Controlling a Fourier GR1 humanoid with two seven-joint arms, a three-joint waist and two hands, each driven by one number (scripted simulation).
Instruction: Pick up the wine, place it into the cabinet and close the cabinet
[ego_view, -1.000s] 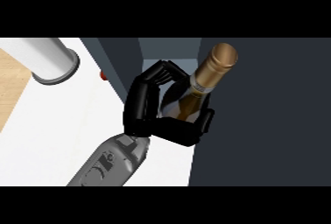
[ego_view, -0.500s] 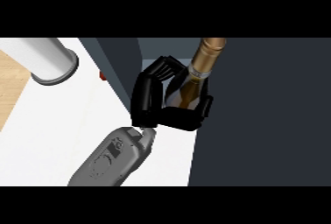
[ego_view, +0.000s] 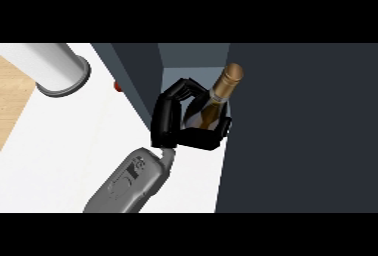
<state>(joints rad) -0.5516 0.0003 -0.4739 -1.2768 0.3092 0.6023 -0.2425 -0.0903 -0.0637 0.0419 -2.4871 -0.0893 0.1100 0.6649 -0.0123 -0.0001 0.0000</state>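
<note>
Hand, fingers curled around wine bottle, has advanced from the cabinet doorway into its opening over the last second. Bottle, tilted neck-up, now sits just inside the cabinet. Judgement: placement nearly done; release and door closing remain.

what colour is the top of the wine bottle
Gold foil on the wine bottle's top, in the head view.

The white counter fills the left and lower part of the head view. On it, near the upper left corner, stands a white cylinder with a grey base rim. A small red object lies beside the dark cabinet.
</note>
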